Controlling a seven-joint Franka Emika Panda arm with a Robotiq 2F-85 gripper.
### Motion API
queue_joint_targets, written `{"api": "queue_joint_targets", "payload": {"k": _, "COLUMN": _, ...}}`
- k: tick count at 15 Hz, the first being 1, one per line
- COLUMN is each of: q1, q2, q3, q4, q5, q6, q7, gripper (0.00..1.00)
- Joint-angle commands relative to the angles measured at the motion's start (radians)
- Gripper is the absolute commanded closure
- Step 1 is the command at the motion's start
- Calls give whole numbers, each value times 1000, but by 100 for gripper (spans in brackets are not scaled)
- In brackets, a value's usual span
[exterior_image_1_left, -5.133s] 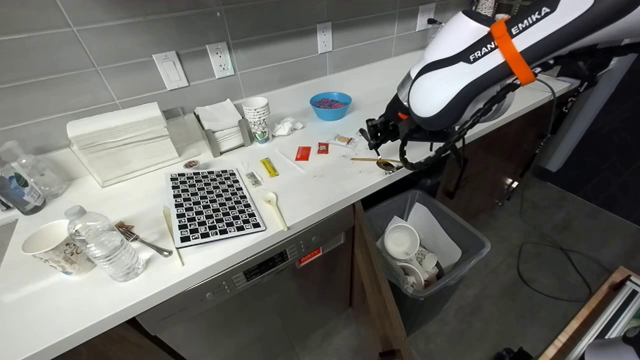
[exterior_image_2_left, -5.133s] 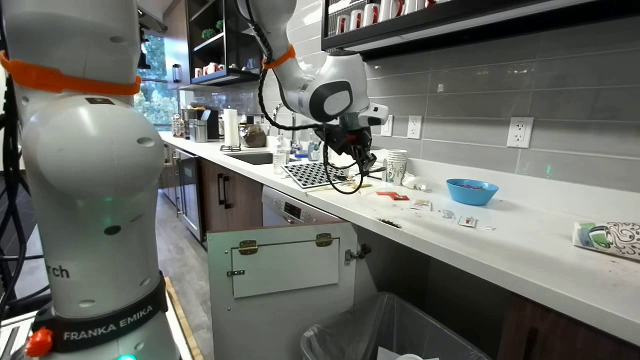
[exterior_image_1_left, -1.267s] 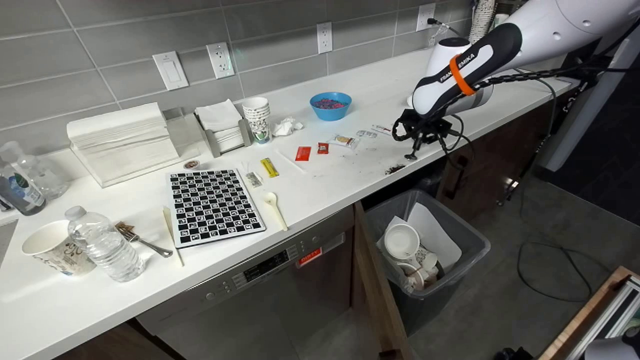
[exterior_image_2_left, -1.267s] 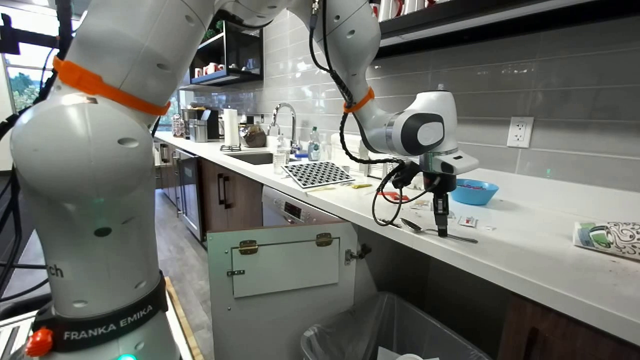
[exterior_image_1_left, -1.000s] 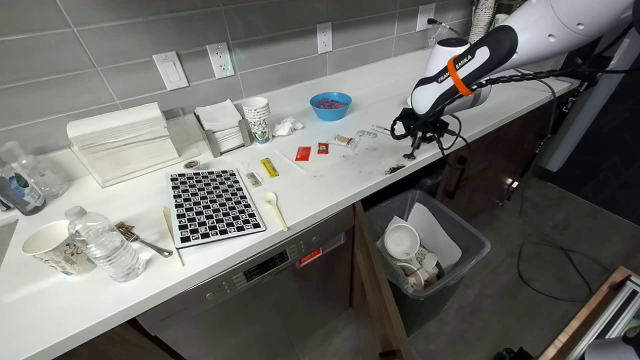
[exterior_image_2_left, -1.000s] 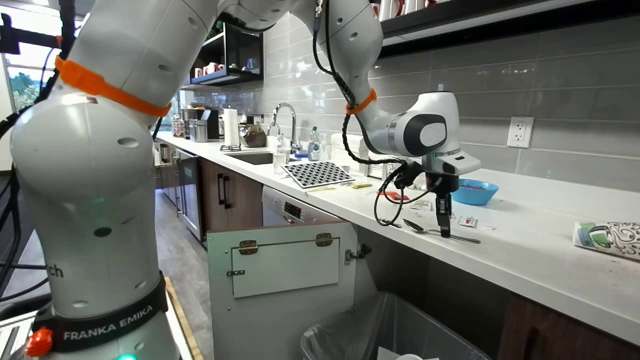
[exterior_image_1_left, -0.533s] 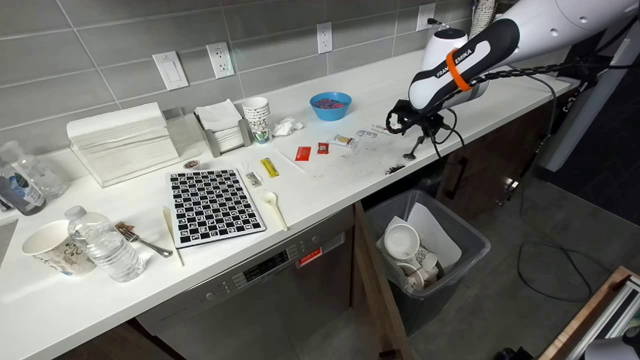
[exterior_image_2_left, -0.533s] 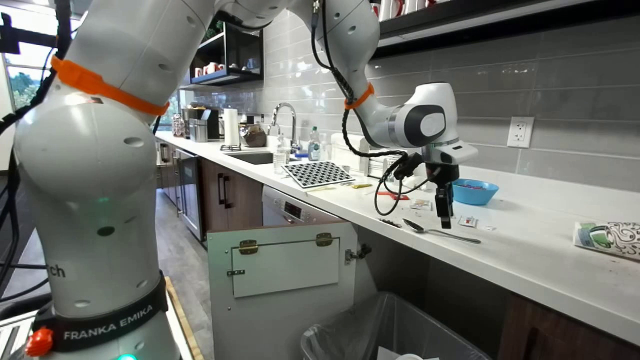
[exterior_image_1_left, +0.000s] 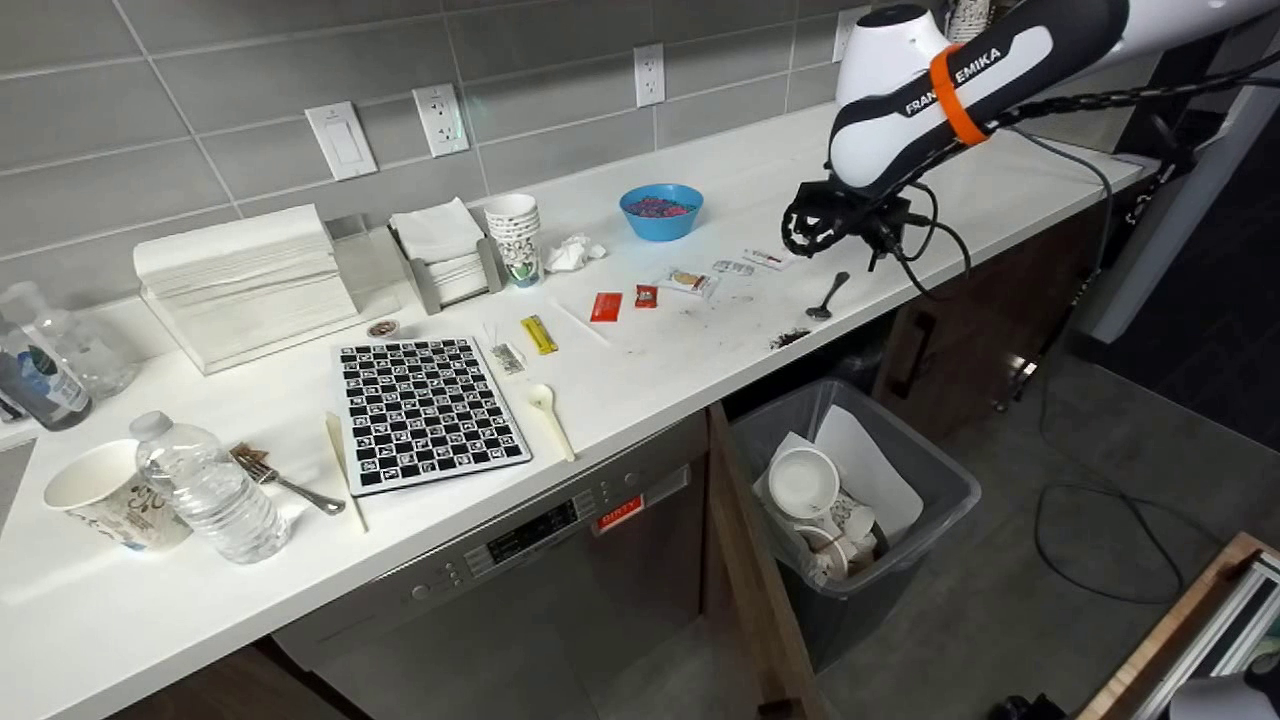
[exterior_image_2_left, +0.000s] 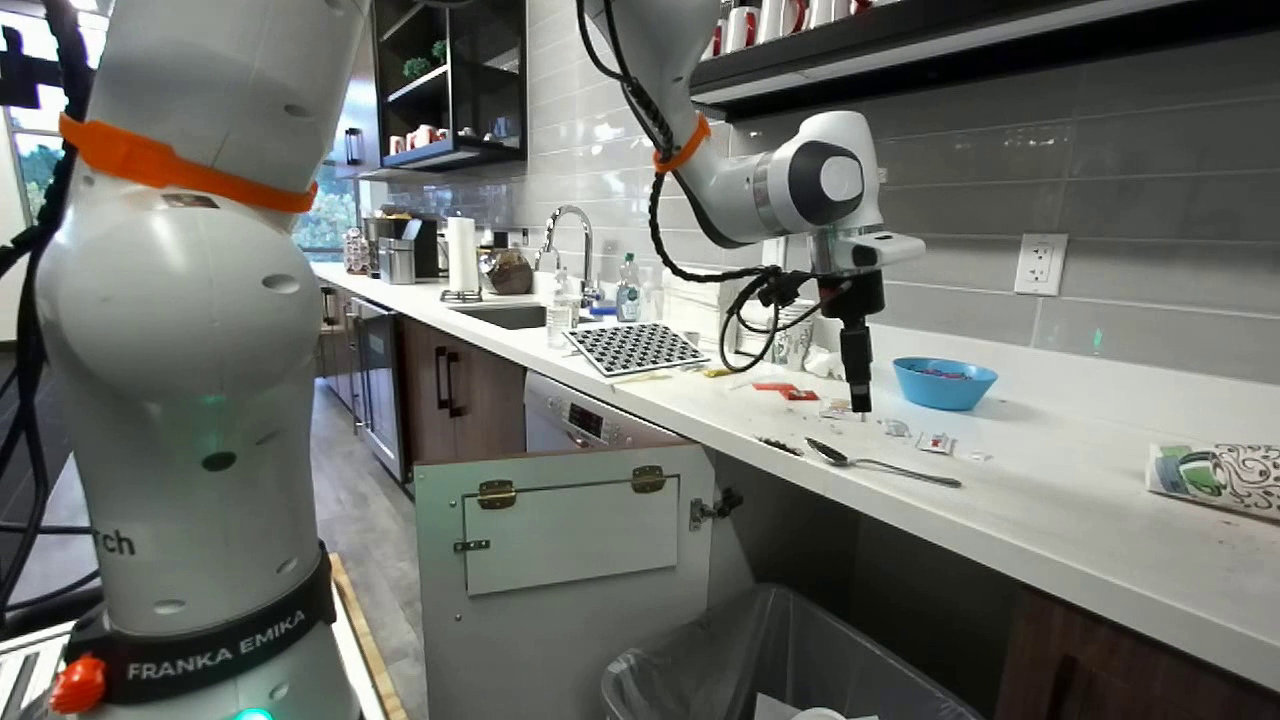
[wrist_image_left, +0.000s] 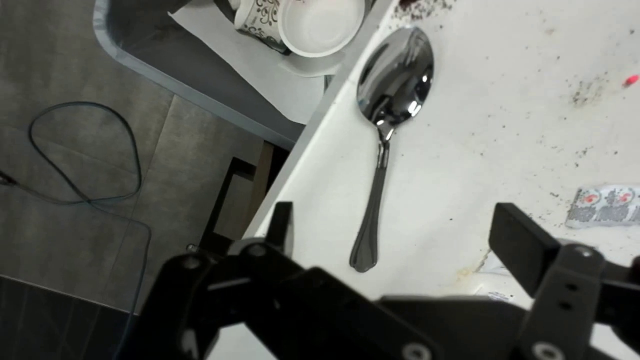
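Note:
My gripper (wrist_image_left: 392, 215) stands wide open in the wrist view, with nothing held between its fingers. A metal spoon (wrist_image_left: 395, 75) lies flat on the white counter, its handle end showing between the spread fingertips. In both exterior views the gripper (exterior_image_2_left: 860, 405) hangs above the counter, apart from the spoon (exterior_image_2_left: 880, 467). The spoon's bowl is close to the front edge, beside a patch of dark crumbs (exterior_image_1_left: 790, 338). A small printed packet (wrist_image_left: 605, 206) lies to the right of the spoon in the wrist view.
A grey bin (exterior_image_1_left: 850, 580) holding used cups stands below the counter edge, beside an open cabinet door (exterior_image_2_left: 570, 570). A blue bowl (exterior_image_1_left: 661, 212) sits toward the wall. Red packets (exterior_image_1_left: 606, 307), a checkered board (exterior_image_1_left: 430, 410) and a white spoon (exterior_image_1_left: 550, 420) lie farther along.
My gripper was at the spoon's handle a second ago. It has opened and risen off, leaving the spoon on the counter. A brown stick near the crumbs five seconds ago no longer shows.

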Motion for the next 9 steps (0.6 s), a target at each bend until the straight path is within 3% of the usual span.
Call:
{"api": "queue_joint_targets", "payload": {"k": 1, "q1": -8, "q2": -115, "q3": 44, "q4": -89, "q5": -65, "q6": -67, "q7": -7, "gripper": 0}}
{"api": "queue_joint_targets", "payload": {"k": 4, "q1": -14, "q2": -169, "q3": 84, "q4": -127, "q5": -93, "q6": -104, "q7": -10, "gripper": 0}}
{"api": "queue_joint_targets", "payload": {"k": 5, "q1": -33, "q2": -115, "q3": 89, "q4": -71, "q5": -67, "q6": -85, "q7": -3, "gripper": 0}}
{"api": "queue_joint_targets", "payload": {"k": 9, "q1": -35, "q2": -152, "q3": 108, "q4": -104, "q5": -77, "q6": -93, "q7": -5, "gripper": 0}}
